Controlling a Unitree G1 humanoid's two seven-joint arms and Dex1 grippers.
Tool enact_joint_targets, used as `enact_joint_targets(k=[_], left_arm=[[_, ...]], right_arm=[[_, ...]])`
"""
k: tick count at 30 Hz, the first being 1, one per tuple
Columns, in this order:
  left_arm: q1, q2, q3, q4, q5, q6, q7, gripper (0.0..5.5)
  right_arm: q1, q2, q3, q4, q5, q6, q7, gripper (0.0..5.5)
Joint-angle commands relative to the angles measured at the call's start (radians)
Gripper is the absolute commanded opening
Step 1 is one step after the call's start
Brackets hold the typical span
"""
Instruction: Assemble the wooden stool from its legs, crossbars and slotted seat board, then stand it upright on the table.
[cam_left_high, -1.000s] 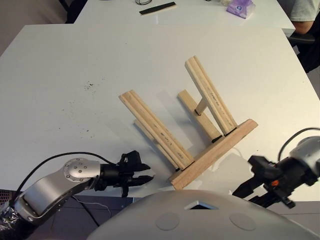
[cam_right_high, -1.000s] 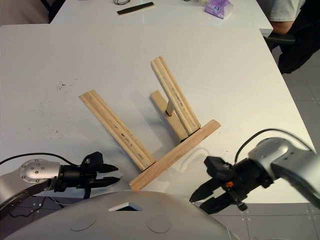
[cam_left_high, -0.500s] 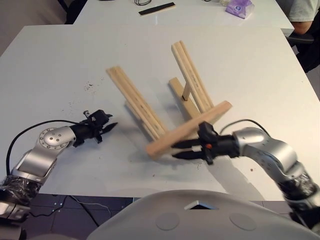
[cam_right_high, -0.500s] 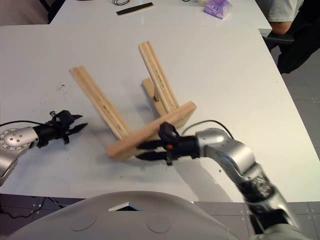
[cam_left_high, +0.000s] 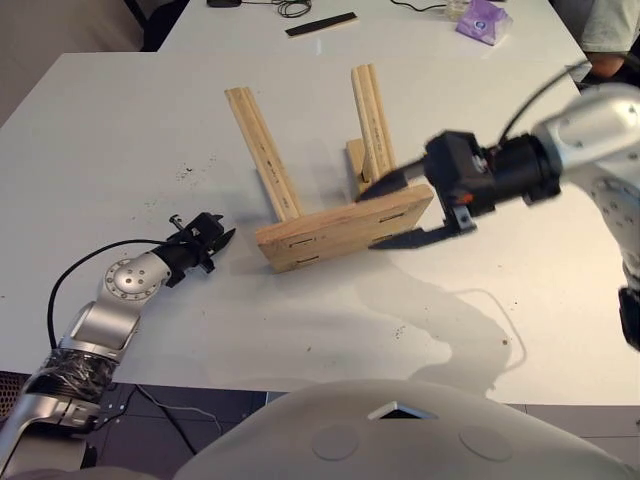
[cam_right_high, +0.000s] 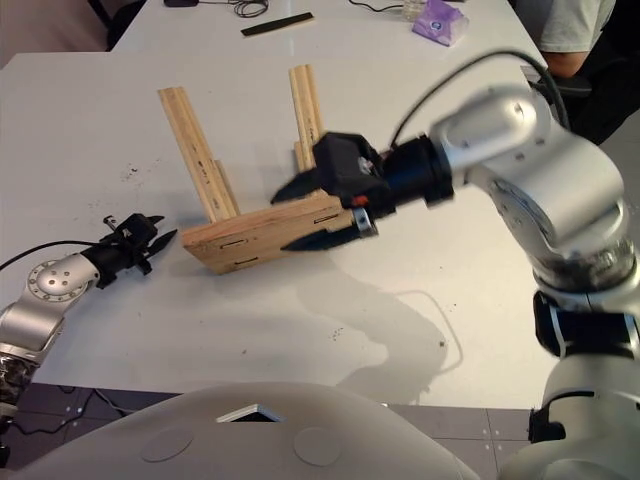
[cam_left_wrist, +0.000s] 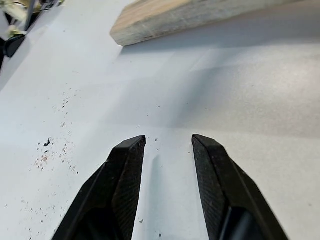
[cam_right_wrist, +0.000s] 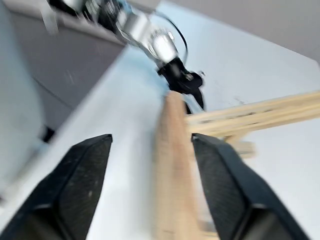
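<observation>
The wooden stool lies on its side on the white table (cam_left_high: 120, 120). Its slotted seat board (cam_left_high: 335, 232) stands on edge facing me, and its legs (cam_left_high: 262, 150) point away across the table. My right gripper (cam_left_high: 397, 211) is open and straddles the board's right end, one finger above its top edge and one below. In the right wrist view the board (cam_right_wrist: 172, 165) runs edge-on between the two fingers (cam_right_wrist: 85, 185). My left gripper (cam_left_high: 215, 238) rests low over the table, left of the board and apart from it. Its fingers (cam_left_wrist: 125, 170) are open with nothing between them.
A second white table behind holds a black strip (cam_left_high: 318, 23), a purple object (cam_left_high: 481, 17) and cables. Dark specks (cam_left_high: 183, 175) mark the tabletop left of the stool. Bare table lies in front of the seat board, up to the near edge.
My right gripper has swung up and to the left with the seat board between its fingers. The stool turned so its slotted face shows. The left gripper moved farther across the table and to the left.
</observation>
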Motion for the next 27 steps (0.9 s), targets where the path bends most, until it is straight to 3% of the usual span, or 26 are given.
enact_joint_targets(k=[1,6,14,21,27], left_arm=[[0.144,-0.08,-0.121,0.079,0.086,0.1,-0.029,1.76],[0.152,-0.105,-0.121,0.075,0.096,0.101,-0.018,1.76],[0.164,-0.156,-0.124,0.074,0.109,0.107,0.015,1.76],[0.206,-0.197,-0.12,0.049,0.112,0.12,0.051,1.76],[0.242,-0.209,-0.098,0.046,0.107,0.126,0.063,1.76]], right_arm=[[-0.097,0.025,0.217,0.122,-0.223,-0.131,0.107,3.48],[-0.126,0.087,0.303,0.276,-0.362,-0.233,0.162,3.48],[-0.13,0.225,0.333,0.38,-0.439,-0.246,0.161,3.48],[-0.052,0.266,0.466,0.495,-0.572,-0.315,0.177,3.48],[-0.009,0.282,0.468,0.485,-0.57,-0.256,0.201,2.54]])
